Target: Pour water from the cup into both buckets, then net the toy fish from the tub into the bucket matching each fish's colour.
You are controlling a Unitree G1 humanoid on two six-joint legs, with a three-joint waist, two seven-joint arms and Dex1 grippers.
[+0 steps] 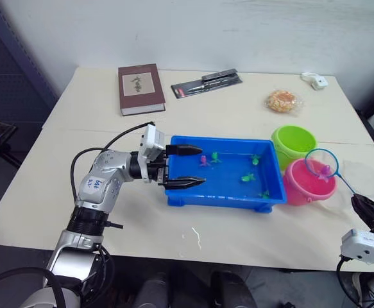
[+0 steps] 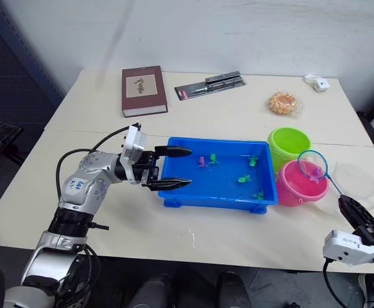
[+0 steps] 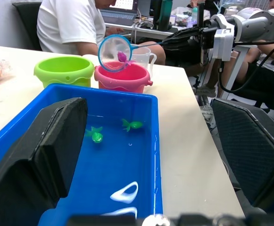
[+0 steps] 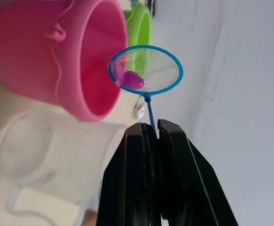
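My worry is the pink fish point(image 4: 134, 80) riding in the net point(image 1: 321, 163): it sits near the hoop's edge, though over the open mouth of the pink bucket point(image 1: 304, 184). If I tip the net from here it could bounce off the rim onto the bench point(image 1: 238, 240), or drop toward the green bucket point(image 1: 292, 142) just behind, which touches the pink one. The stick is thin and pinched only at its far end, so any wrist roll could twist it in the grip and swing the hoop off target. The clear cup point(image 1: 361, 179) stands close beside the pink bucket, near enough for the handle to clip it.

My right gripper point(image 4: 151, 130) is low at the bench's near right corner, closed tight on the stick, reaching up and inward toward the buckets. My left gripper point(image 1: 183, 167) is held out level from a bent elbow, jaws spread wide and empty, well above the left end of the blue tub point(image 1: 193, 196), where green fish and one pink fish remain in the water.
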